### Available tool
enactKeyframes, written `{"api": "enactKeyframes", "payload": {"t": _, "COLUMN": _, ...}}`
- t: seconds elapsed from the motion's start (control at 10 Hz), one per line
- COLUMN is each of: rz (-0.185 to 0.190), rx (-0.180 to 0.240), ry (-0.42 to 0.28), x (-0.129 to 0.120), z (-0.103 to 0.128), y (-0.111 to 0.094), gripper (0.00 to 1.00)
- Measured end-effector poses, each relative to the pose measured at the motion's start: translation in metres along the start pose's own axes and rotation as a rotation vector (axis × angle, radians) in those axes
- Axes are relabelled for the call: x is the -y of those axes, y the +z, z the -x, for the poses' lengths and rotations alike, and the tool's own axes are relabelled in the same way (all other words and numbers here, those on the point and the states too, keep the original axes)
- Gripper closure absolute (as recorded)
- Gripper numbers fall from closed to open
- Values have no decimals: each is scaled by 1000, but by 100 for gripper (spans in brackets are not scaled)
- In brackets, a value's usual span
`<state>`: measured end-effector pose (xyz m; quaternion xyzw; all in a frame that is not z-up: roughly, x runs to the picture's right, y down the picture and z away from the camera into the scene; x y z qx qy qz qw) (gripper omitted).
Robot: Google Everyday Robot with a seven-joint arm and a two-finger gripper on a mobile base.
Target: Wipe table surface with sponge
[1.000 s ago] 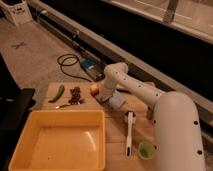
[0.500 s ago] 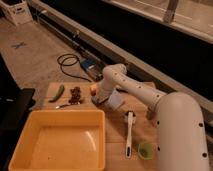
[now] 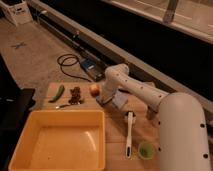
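Note:
The light tan wooden table surface (image 3: 116, 131) carries several items. My white arm reaches from the right, and my gripper (image 3: 102, 98) hangs low over the table's back part, just right of a small orange-red fruit (image 3: 95, 90). A flat pale blue-grey piece (image 3: 121, 102) lies on the table right beside the gripper and looks larger than the fruit. I cannot make out whether this piece is the small sponge block; the gripper's end hides what is under it.
A big yellow tub (image 3: 60, 140) fills the front left. A green vegetable (image 3: 57, 92), a dark brown clump (image 3: 75, 94) and a spoon (image 3: 63, 106) lie at the back left. A white brush (image 3: 129, 133) and a small green cup (image 3: 145, 149) lie in front of the arm.
The arm and gripper have shifted only slightly near the fruit. Apart from the pale blue-grey piece, which has shifted slightly, nothing else on the table has moved.

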<state>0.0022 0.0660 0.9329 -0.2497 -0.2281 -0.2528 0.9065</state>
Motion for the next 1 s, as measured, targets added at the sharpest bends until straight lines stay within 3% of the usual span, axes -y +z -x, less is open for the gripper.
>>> {"api": "enactKeyframes", "payload": {"t": 0.3, "rz": -30, "rx": -11, "ry": 1, "x": 19, "z": -9, "y": 2, "gripper": 100}}
{"api": "enactKeyframes", "payload": {"t": 0.5, "rz": -48, "rx": 21, "ry": -21, "x": 26, "z": 10, "y": 4, "gripper": 100}}
{"api": "enactKeyframes", "payload": {"t": 0.8, "rz": -41, "rx": 52, "ry": -46, "x": 7, "z": 37, "y": -1, "gripper": 100}}
{"api": "enactKeyframes", "payload": {"t": 1.0, "rz": -18, "rx": 39, "ry": -38, "x": -5, "z": 43, "y": -3, "gripper": 100}}
